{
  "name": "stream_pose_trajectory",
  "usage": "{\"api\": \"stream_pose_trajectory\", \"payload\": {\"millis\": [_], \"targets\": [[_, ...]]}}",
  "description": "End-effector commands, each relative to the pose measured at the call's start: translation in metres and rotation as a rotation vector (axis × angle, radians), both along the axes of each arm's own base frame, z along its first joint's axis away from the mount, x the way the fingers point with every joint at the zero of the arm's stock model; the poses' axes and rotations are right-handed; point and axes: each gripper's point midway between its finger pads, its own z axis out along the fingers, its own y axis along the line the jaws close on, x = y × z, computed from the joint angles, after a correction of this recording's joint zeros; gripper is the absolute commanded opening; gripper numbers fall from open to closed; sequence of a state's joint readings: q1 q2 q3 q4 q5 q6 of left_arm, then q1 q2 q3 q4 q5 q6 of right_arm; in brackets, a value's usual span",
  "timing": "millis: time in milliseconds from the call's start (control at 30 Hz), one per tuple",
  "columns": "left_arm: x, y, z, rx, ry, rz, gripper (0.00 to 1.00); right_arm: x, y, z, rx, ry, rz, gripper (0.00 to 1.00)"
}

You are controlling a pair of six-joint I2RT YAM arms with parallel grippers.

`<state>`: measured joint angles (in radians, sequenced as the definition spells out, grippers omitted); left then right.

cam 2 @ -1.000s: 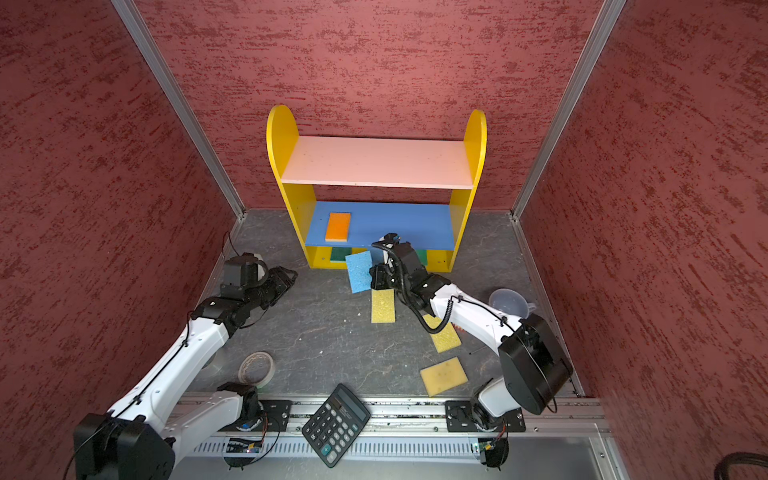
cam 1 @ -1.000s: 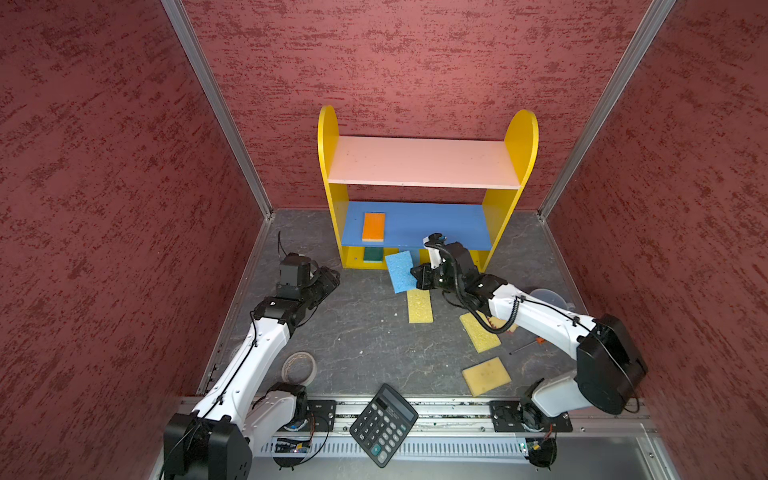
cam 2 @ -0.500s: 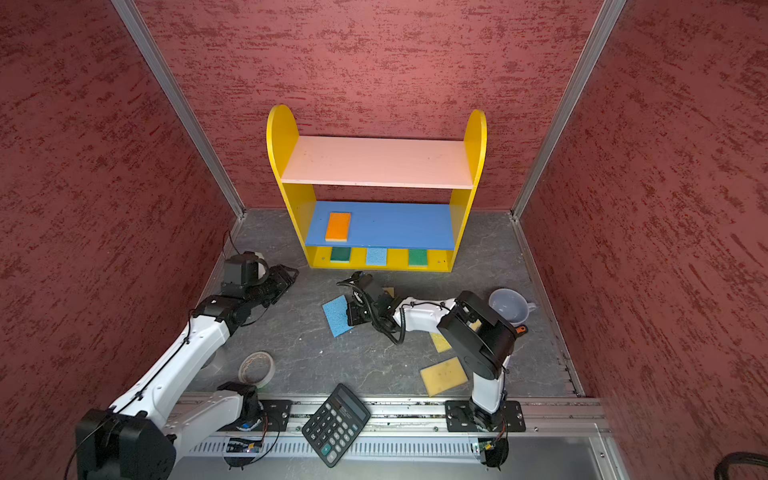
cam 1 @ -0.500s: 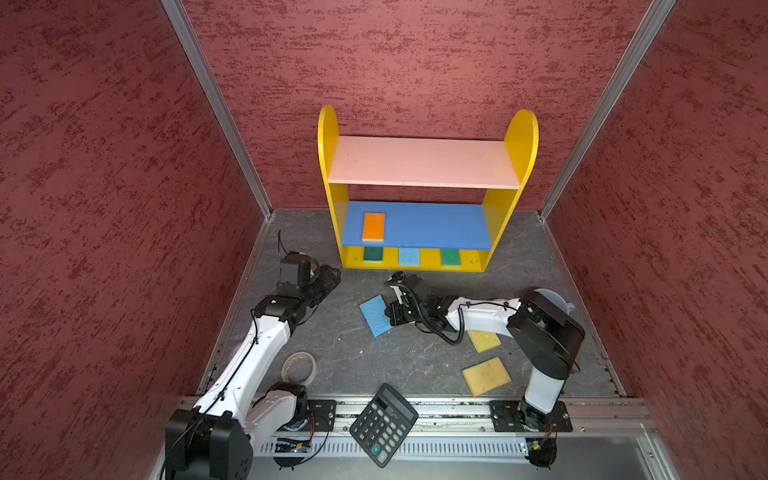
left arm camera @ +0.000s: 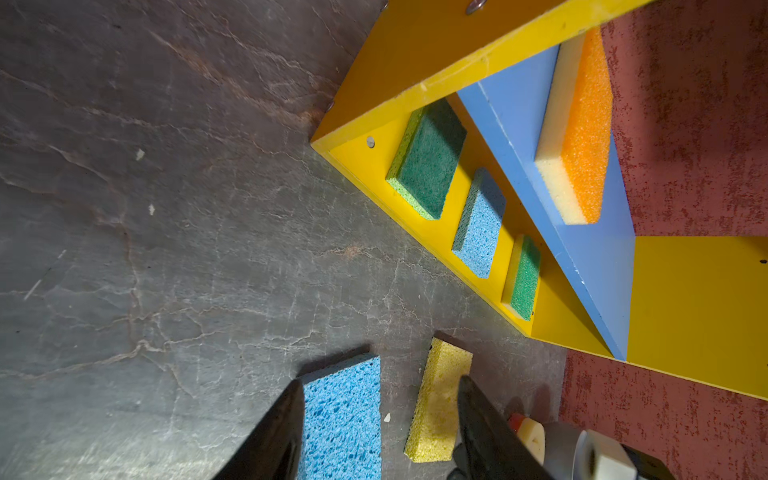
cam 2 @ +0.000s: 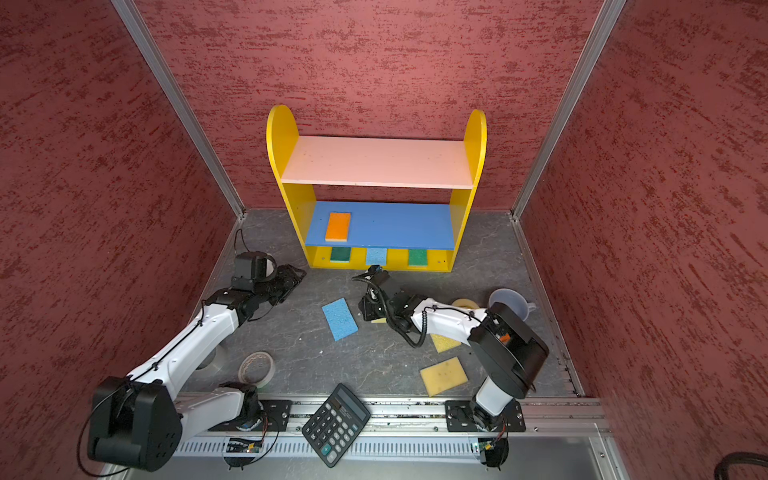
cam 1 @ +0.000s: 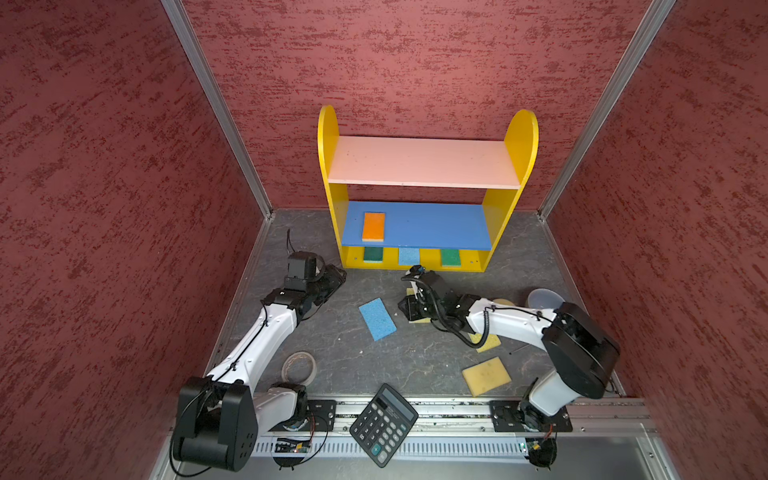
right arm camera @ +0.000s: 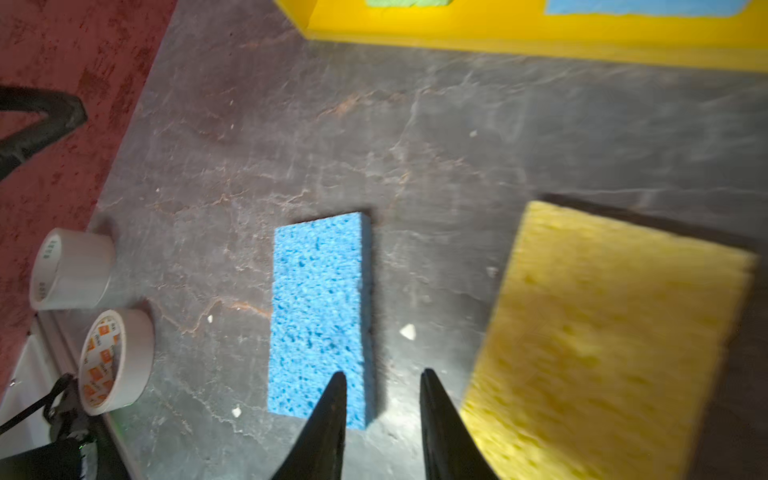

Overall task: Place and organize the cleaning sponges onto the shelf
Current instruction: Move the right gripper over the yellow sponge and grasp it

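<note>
Rough red plaster walls (cam 1: 104, 166) enclose a dark grey, slate-veined bench (cam 1: 365, 361), with the yellow-sided three-tier shelf (cam 1: 424, 164) against the back wall. An orange foam sponge (cam 1: 373, 226) lies on its blue middle board, above a row of three green and blue sponges (cam 1: 409, 256). A blue rectangular sponge (cam 1: 377, 319) lies flat on the bench between the arms. The left tool (left arm camera: 379, 384) and right tool (right arm camera: 382, 374) stand partly open, gripping nothing.
</note>
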<state>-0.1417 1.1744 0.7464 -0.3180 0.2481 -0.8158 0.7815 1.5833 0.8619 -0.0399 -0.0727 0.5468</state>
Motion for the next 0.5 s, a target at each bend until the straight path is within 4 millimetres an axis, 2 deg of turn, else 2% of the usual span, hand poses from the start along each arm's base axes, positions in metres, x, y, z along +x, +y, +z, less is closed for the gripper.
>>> {"api": "stream_pose_trajectory", "payload": {"millis": [0, 133, 333, 467], "targets": [[0.012, -0.012, 0.021, -0.027, -0.071, -0.034, 0.58, 0.002, -0.056, -0.025, -0.123, 0.055, -0.133, 0.34], [0.013, -0.021, 0.020, -0.023, -0.069, -0.059, 0.59, 0.002, -0.075, -0.044, -0.151, 0.109, -0.170, 0.35], [0.016, -0.033, 0.016, -0.030, -0.052, -0.085, 0.61, 0.003, -0.051, -0.058, -0.078, 0.175, -0.117, 0.41], [0.015, -0.037, 0.021, -0.028, -0.071, -0.089, 0.61, 0.006, -0.044, -0.064, -0.058, 0.199, -0.115, 0.40]]}}
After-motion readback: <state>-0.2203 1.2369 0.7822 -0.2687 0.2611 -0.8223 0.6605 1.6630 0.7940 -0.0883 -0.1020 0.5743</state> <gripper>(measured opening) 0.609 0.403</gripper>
